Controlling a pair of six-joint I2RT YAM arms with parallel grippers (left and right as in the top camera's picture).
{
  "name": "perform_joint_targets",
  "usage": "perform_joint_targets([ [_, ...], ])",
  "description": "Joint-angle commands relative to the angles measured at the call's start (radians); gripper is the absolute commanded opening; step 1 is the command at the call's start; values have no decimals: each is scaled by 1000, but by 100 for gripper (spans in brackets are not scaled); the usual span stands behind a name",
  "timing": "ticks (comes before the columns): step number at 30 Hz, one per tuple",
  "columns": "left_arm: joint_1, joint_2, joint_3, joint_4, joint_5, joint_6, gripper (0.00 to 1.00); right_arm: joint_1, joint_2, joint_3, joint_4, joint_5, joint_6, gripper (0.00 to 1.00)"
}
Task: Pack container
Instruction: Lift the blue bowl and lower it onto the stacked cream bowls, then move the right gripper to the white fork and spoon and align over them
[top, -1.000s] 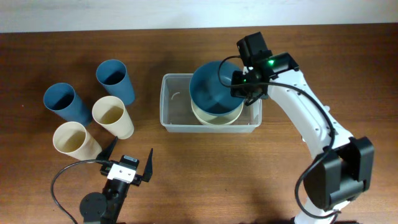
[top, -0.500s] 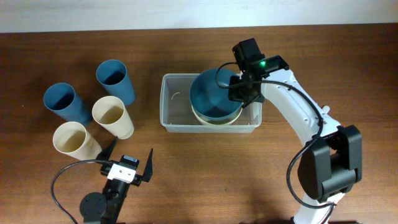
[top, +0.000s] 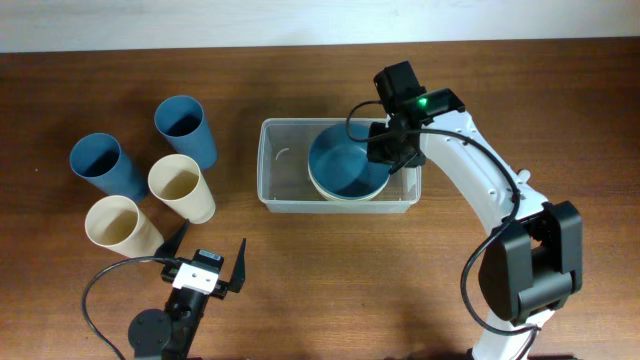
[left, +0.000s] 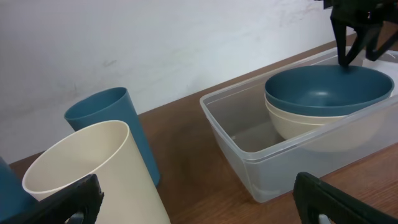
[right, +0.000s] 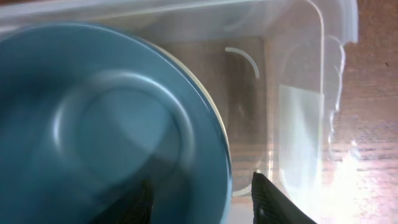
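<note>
I see the overhead view bright, even and sharp, with soft shadows. My right wrist view is blurry up close (the blue bowl (right: 112, 124) smears), with white glare on the table (right: 368, 168) beside the container (right: 298, 118).

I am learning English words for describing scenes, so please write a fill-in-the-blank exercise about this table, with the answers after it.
1. Two bowls are stacked in the clear container; the top one is ___.
2. ___ cups stand on the table, left of the container.
3. Two cups are blue and two are ___.
Answers: blue; four; cream.
</note>
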Motion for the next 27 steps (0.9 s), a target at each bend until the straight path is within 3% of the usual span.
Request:
perform_joint_targets([
  [1,5,-8,-7,-1,-7,9,100,4,-34,77,-42,2,-20,46],
  [8,5,-8,-7,-1,-7,9,100,-85,-101,209,-199,14,-21,50],
  [16,5,-8,-7,-1,-7,9,100,-346,-116,208,-348,26,-23,51],
  [22,5,-8,-7,-1,-7,9,100,-505,-115,202,-380,44,-69,51],
  [27,5,-8,-7,-1,-7,9,100,-546,-115,137,-350,155,-108,52],
])
